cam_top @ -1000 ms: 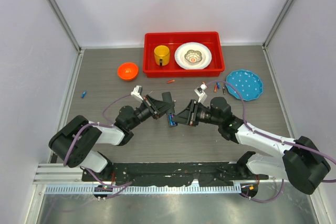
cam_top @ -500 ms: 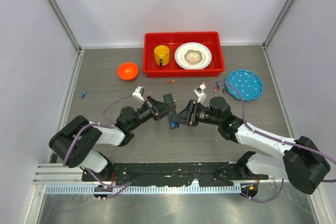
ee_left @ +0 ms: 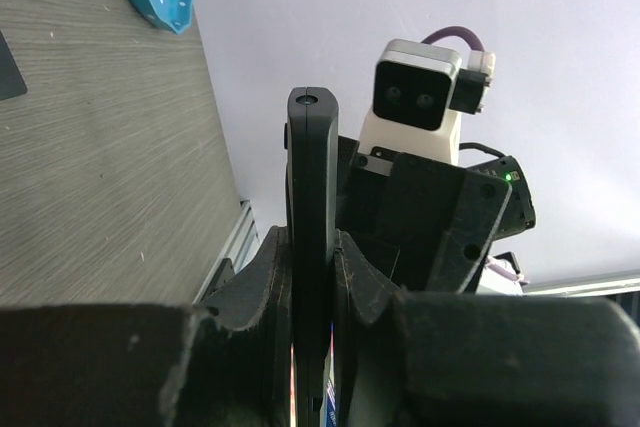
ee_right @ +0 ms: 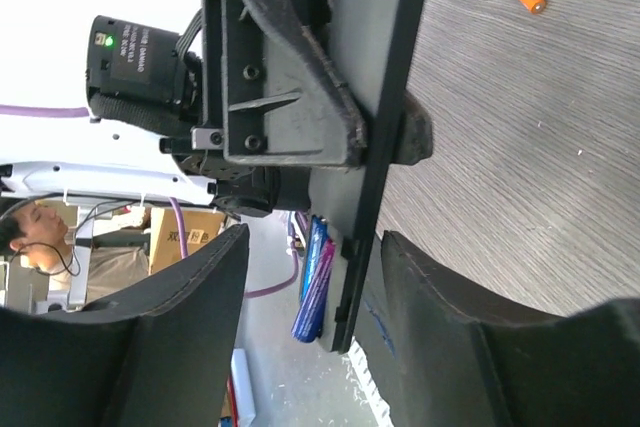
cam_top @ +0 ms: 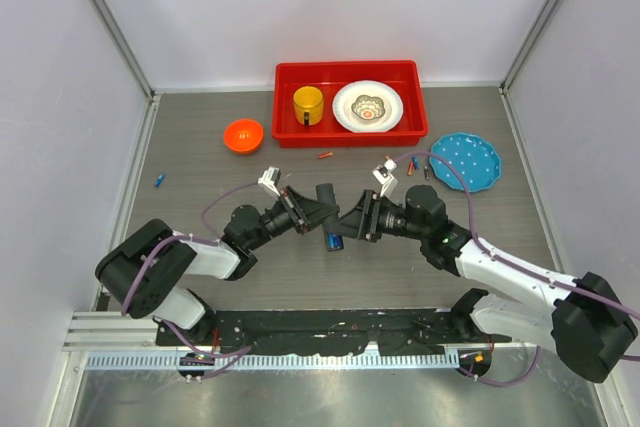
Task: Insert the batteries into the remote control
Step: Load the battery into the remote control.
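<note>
My left gripper [cam_top: 316, 211] is shut on the remote control [cam_top: 327, 194], a slim black bar held up off the table. In the left wrist view the remote control [ee_left: 308, 167] shows edge-on, pinched between the pads of the left gripper [ee_left: 312, 247]. My right gripper [cam_top: 351, 223] faces it from the right, open. In the right wrist view its jaws straddle the remote's [ee_right: 385, 147] lower end without touching. A blue battery [ee_right: 311, 247] and a purple battery [ee_right: 323, 282] lie side by side against the remote's face. The blue one [cam_top: 334, 240] shows from above.
Loose batteries lie on the table: an orange one [cam_top: 325, 155], a blue one [cam_top: 159, 181] at far left, a few [cam_top: 412, 168] by the blue plate [cam_top: 465, 160]. A red tray [cam_top: 350, 133] with yellow mug [cam_top: 308, 104] and white plate [cam_top: 368, 106] stands behind; an orange bowl [cam_top: 243, 134] sits left.
The right gripper's jaws have spread apart and stand off the remote's lower end. Both grippers and the remote have shifted slightly right.
</note>
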Tool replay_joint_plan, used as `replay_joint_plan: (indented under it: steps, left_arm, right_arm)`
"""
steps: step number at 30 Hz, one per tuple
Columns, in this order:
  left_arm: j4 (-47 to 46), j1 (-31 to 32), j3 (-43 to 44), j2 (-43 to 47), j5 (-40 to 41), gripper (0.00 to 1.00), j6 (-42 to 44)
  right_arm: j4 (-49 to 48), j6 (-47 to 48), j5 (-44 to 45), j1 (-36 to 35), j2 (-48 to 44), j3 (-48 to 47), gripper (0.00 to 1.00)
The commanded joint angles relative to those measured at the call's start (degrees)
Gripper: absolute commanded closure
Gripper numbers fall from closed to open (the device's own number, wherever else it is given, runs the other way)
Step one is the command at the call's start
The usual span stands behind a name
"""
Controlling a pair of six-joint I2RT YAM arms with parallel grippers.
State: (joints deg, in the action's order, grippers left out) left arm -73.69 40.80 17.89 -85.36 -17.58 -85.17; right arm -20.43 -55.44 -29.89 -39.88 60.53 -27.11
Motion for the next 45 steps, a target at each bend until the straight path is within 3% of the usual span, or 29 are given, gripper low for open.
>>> replay_joint_plan:
  steps: [1,7,25,45]
  left_arm:
    - [-14.8,0.1,1.6,-0.4,-0.2,1.0,-0.6]
    - [-14.9,-0.1,2.8,-0.9,-1.0,1.0,-2.0]
    - [-14.9,0.0,3.6,-0.5,-1.6,1.0,-3.3]
    - [-14.8,0.0,3.1,-0.2,-2.4,1.0,-3.3]
  right_arm:
    - [1.2,3.8,-3.1,0.1,-3.3,-2.7,0.37]
    - [5.7,8.3,-5.3,0.1,-5.2,-2.2,0.37]
    - [3.6,8.8,-6.7,0.0,-5.8,0.7,0.42]
    - [-1.3,4.7,-3.9,0.4,-3.8,1.9,0.59]
